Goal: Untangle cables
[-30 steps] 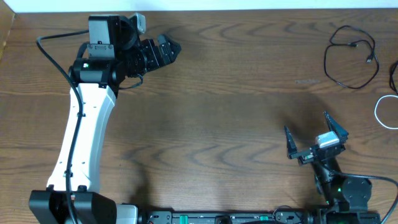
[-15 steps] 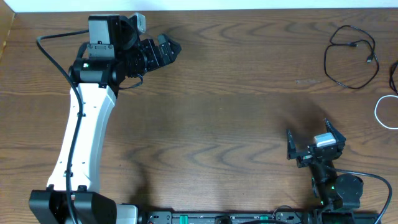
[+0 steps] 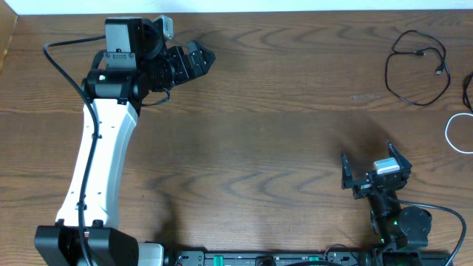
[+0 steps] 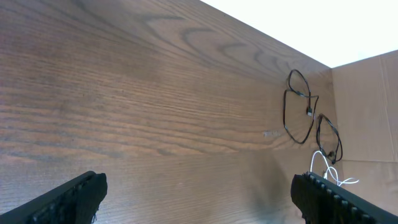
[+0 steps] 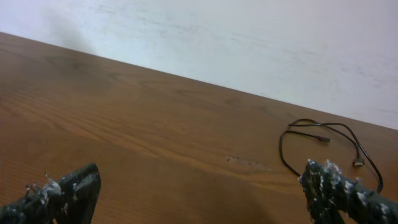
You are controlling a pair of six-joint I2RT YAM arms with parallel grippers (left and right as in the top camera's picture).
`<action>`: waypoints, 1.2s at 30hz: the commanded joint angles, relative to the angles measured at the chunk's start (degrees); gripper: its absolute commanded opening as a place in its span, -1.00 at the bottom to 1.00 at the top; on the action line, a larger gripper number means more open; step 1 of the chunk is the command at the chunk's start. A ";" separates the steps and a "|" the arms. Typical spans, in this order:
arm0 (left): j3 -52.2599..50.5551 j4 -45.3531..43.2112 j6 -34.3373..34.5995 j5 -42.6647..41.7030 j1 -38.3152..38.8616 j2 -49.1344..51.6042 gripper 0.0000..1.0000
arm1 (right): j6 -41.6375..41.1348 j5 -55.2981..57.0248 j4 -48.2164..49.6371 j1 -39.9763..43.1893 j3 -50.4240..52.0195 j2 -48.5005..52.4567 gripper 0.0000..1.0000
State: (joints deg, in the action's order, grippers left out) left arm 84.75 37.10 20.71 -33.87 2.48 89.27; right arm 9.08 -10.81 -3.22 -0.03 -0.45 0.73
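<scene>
Left gripper (image 3: pixel 199 58) sits at the far left of the wooden table (image 3: pixel 281 133), jaws wide apart, holding nothing. Right gripper (image 3: pixel 366 151) is near the front right, also fully spread and empty. Black cable (image 3: pixel 386 72) lies looped at the far right; white cable (image 3: pixel 447 134) curls beside it at the edge, apart from it.

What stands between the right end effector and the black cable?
Nothing visible. Only bare table lies between the open right end effector and the black cable beyond it. The white cable sits off to the side, by the table's right edge.
</scene>
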 commanded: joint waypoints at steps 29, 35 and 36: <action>-29.27 -7.34 -1.62 34.56 -0.96 -25.38 0.99 | -0.46 0.59 -0.26 -0.39 0.13 -0.42 0.99; -48.17 -21.77 -1.64 34.60 -4.68 -43.23 0.99 | -0.46 0.59 -0.26 -0.39 0.11 -0.42 0.99; -51.01 -23.50 -1.62 34.58 -5.20 -46.16 0.99 | -0.46 0.57 -0.26 -0.39 0.11 -0.42 0.99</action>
State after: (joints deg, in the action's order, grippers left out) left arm 40.97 17.37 19.81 -0.47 -1.13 50.74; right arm 9.08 -10.46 -3.27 -0.03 -0.45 0.67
